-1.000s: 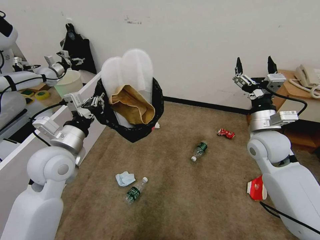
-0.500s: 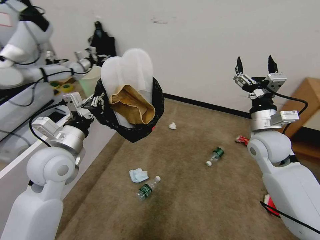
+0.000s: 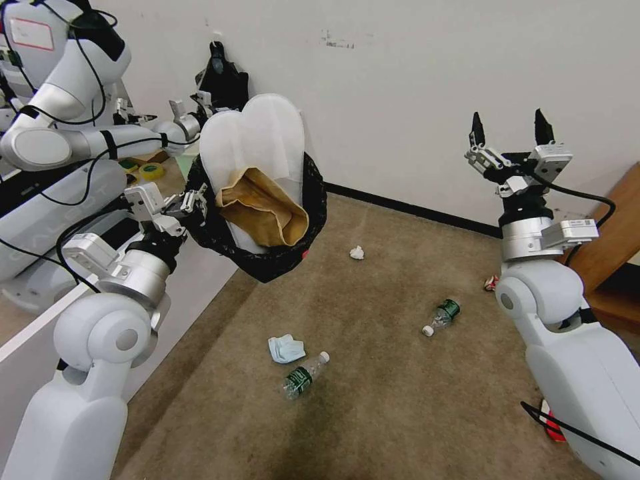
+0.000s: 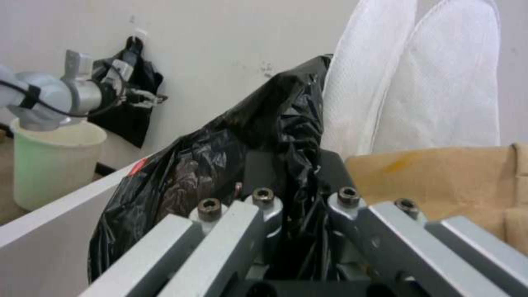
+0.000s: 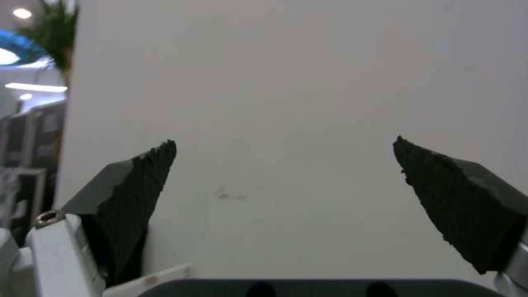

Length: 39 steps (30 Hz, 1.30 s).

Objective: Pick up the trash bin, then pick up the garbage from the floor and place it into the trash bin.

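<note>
Partly hidden, left hand (image 3: 193,203) grips trash bin (image 3: 267,257).

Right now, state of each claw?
Left claw: shut on the trash bin, held above the carpet.
Right claw: open, empty, raised.

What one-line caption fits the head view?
Left end effector holds the lined trash bin aloft; right end effector open, litter on the carpet.
</note>
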### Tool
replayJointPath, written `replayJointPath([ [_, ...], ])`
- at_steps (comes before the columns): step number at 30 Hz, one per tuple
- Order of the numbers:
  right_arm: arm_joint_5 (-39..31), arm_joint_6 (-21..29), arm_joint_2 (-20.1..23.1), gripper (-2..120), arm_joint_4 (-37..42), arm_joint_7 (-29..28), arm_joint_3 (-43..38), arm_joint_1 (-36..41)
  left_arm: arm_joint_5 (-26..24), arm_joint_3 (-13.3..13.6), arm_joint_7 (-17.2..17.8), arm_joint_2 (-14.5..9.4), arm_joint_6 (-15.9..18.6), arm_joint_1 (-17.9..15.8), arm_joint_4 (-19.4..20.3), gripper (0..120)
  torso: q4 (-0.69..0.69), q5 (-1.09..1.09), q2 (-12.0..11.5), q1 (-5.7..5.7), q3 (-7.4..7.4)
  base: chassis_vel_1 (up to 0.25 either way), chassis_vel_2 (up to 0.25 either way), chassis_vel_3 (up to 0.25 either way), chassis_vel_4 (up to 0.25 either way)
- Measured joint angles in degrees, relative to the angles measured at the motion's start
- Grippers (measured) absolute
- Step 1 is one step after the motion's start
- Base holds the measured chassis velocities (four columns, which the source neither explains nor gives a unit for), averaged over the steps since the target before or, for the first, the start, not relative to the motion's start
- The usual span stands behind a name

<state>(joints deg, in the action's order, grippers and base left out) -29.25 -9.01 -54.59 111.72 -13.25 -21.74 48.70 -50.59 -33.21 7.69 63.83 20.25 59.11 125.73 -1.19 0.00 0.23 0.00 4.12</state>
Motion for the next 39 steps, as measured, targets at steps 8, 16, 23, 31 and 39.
replayJointPath([
  [8, -4.8, 6.6, 3.1, 100, -0.6, 7.2, 4.9, 0.3, -0.1, 0.6, -0.7, -0.2, -0.1, -0.2, 0.4, 3, 0.0, 0.0, 0.0, 0.0, 0.0, 0.0, 0.0, 0.0, 0.0],
  [16, -6.7, 15.5, 5.6, 100, -0.4, 14.9, 9.8, -0.2, -0.1, 2.6, -0.8, 0.2, -0.1, -2.2, -0.9, 3, -0.04, 0.0, 0.0, 0.0, 0.0, 0.0, 0.0, 0.0, 0.0],
  [23, -7.4, 27.4, 6.2, 100, 0.0, 21.9, 14.3, -2.0, -0.1, 2.7, -0.9, 0.5, -0.1, -2.3, -0.9, 3, 0.0, -0.01, 0.0, 0.0, 0.0, 0.0, 0.0, 0.0, 0.0],
  [31, -5.2, 36.9, 6.4, 100, -0.8, 28.8, 16.3, -3.0, 0.4, 3.0, -1.1, 0.8, -0.1, -2.3, -1.4, 3, -0.01, 0.0, 0.0, 0.0, 0.0, 0.0, 0.0, 0.0, 0.0],
  [39, 2.4, 44.4, 5.4, 100, -5.0, 45.5, 21.1, -9.3, 1.0, 3.6, -1.4, 1.2, -0.1, -2.4, -2.0, 3, 0.01, -0.01, 0.0, 0.0, 0.0, 0.0, 0.0, 0.0, 0.0],
])
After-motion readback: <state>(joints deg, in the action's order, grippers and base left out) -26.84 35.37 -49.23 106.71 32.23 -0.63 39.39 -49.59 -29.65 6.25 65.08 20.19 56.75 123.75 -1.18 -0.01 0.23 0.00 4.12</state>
